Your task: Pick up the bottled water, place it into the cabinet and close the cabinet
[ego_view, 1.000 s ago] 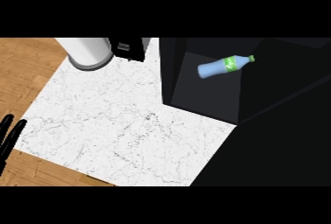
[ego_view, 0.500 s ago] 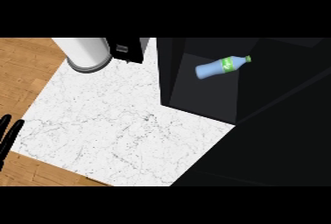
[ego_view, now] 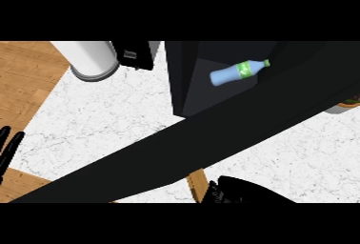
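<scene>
At far left edge, left robot hand (ego_view: 8, 147), fingers straight, open, holding nothing; upper left, white cylinder (ego_view: 90, 59) on marble tabletop (ego_view: 105, 119); centre, black cabinet door (ego_view: 211, 143) swung across; upper right, bottled water (ego_view: 237, 72) lying tilted inside cabinet (ego_view: 190, 81); right robot hand at bottom centre.

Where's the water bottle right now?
In the head view the water bottle lies on its side inside the dark cabinet, upper right of centre, right of the white cylinder.
</scene>
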### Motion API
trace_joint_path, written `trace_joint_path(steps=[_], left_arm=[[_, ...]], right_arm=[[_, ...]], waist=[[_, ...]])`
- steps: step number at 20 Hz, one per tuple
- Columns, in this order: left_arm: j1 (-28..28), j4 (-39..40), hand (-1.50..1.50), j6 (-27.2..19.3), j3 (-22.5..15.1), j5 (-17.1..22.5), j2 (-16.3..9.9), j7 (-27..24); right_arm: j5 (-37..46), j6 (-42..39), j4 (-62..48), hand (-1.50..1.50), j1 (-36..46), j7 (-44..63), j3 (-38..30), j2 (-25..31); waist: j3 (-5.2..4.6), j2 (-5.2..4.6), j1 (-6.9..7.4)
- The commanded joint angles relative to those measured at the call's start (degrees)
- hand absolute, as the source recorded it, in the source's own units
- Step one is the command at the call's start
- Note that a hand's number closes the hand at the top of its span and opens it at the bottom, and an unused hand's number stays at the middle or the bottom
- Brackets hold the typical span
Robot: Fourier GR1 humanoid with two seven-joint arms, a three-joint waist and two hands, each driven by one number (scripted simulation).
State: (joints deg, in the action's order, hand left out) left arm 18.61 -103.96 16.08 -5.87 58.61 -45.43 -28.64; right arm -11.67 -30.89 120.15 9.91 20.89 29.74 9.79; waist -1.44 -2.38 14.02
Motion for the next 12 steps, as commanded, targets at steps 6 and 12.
trace_joint_path(steps=[6, 12], left_arm=[[0.9, 1.7, -1.50, 0.3, 1.6, 0.7, 0.1, -0.6], [0.9, 1.2, -1.50, 1.1, 1.6, 1.0, 0.5, -0.8]], right_arm=[[6.8, 16.3, -18.4, 1.50, 15.6, 6.1, -11.1, -9.6], [8.1, 27.4, -32.8, 1.50, 29.9, 5.7, -15.6, -9.8]], waist=[[0.78, 0.12, -2.26], [1.07, -0.09, -1.89]])
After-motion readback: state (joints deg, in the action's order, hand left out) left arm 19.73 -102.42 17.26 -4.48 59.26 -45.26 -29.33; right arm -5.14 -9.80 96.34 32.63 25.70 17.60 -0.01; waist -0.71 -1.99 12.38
